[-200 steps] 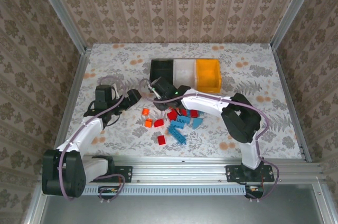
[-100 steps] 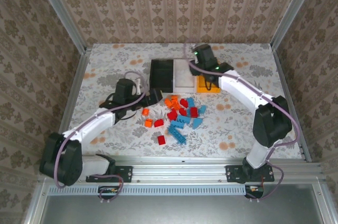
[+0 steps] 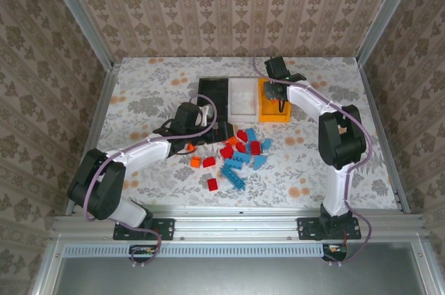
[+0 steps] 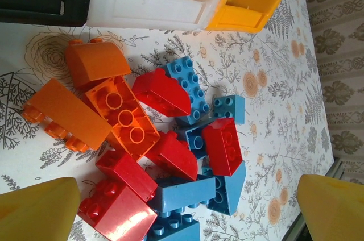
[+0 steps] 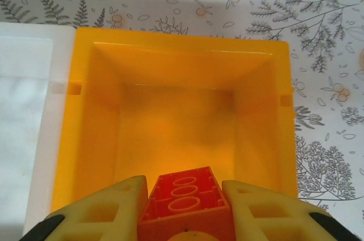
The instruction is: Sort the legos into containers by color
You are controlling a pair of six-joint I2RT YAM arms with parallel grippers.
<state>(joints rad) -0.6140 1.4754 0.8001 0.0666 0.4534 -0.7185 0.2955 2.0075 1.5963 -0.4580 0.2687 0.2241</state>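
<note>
In the last second the right gripper (image 5: 183, 188) moved from the pile of small red, blue and orange plastic bricks (image 4: 170, 96) to above the orange-yellow plastic bin (image 5: 96, 116) at the far right, so a matching drop looks close. Its jaws are narrowly closed on one orange plastic brick (image 5: 185, 198) over the bin, while the left gripper (image 4: 185, 187) came over the pile, wide open and empty

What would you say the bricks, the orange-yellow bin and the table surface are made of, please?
The bricks: hard moulded plastic, glossy, with sharp highlights and crisp studs. The orange-yellow bin: plastic too, smooth, seemingly slightly translucent, since its walls glow. The table surface: probably a printed floral sheet, paper or vinyl; matte, but the look leaves that open.
</note>
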